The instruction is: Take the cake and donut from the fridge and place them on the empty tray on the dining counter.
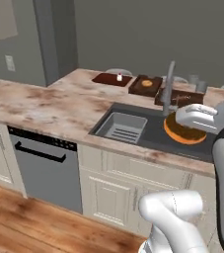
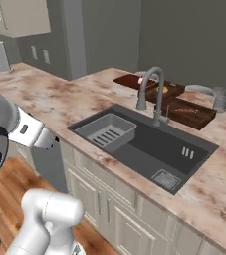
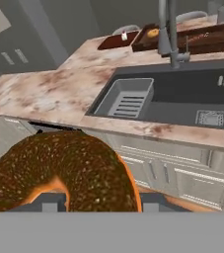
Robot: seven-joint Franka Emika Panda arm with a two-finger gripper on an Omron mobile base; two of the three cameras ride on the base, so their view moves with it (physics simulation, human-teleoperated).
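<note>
Transport step — fingers clamped on the donut; cake already on tray at desk's far edge; next: reach across the sink

I see the dining counter, pinkish-beige marble, with a dark sink sunk into it and a grey faucet at the sink's far edge. On the far side lies the flat reddish-brown tray carrying the cake. Beside it sit two darker boxy trays; the farther one holds a golden-orange pastry.
</note>
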